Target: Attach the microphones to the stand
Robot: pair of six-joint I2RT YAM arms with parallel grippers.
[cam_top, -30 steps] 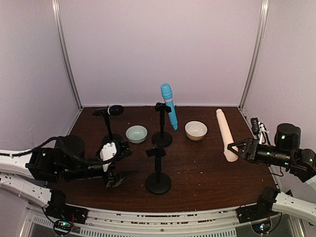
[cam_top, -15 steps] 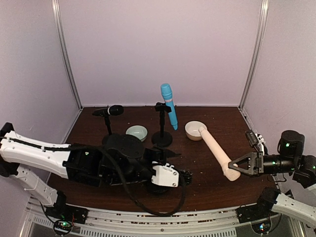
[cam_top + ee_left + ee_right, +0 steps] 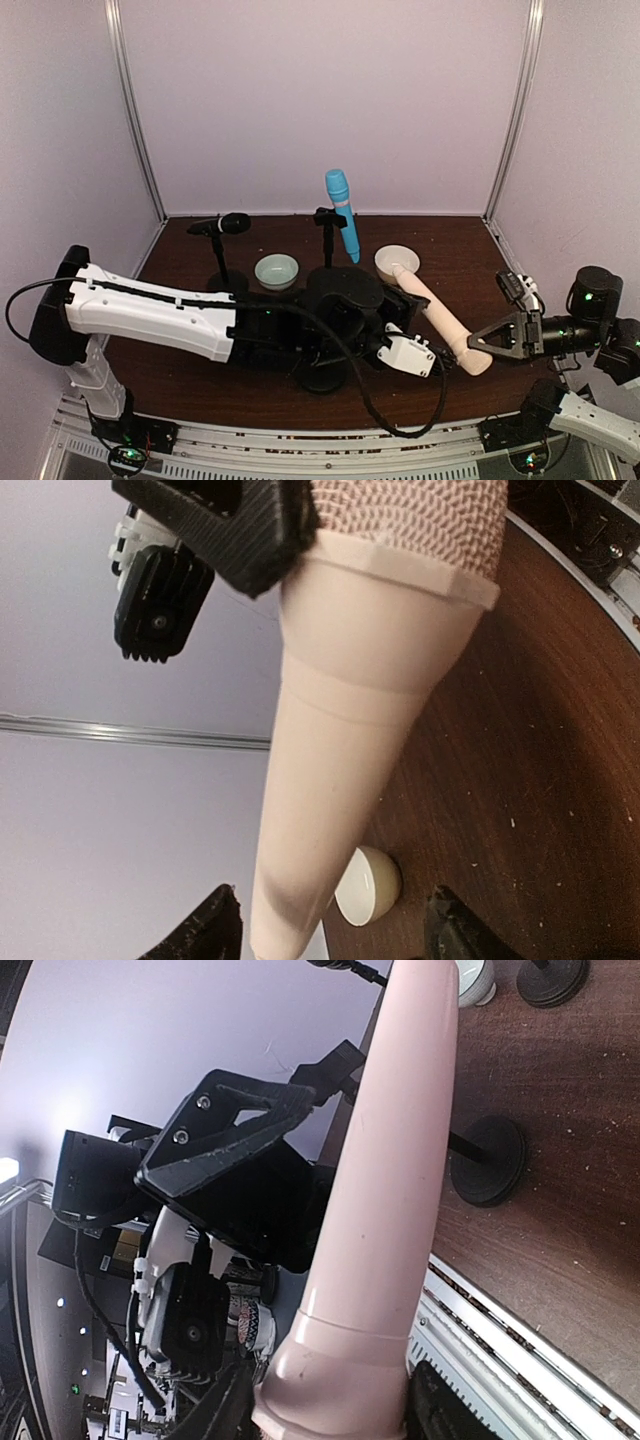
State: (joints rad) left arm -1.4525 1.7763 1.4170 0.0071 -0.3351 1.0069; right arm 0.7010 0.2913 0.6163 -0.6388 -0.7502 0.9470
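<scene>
The cream-beige microphone (image 3: 435, 312) hangs slanted above the table's right side. My right gripper (image 3: 484, 345) is shut on its thick head end (image 3: 340, 1380). My left arm reaches across the table, and my left gripper (image 3: 440, 342) stands open around the handle (image 3: 330, 780). The handle lies near one finger, with a gap to the other. The light blue microphone (image 3: 342, 212) sits in the clip of the back middle stand (image 3: 327, 280). The black microphone (image 3: 224, 223) rests on the left stand (image 3: 218, 262). The front stand (image 3: 322, 376) is mostly hidden behind my left arm.
A pale green bowl (image 3: 276, 270) sits between the two back stands. A cream bowl (image 3: 397, 262) sits right of them, just behind the microphone's thin end. The booth walls close in on three sides, and a metal rail (image 3: 320, 440) runs along the near edge.
My left arm swept from the left side across the table to the cream microphone. My right gripper swung that microphone so its thin end points toward the cream bowl.
</scene>
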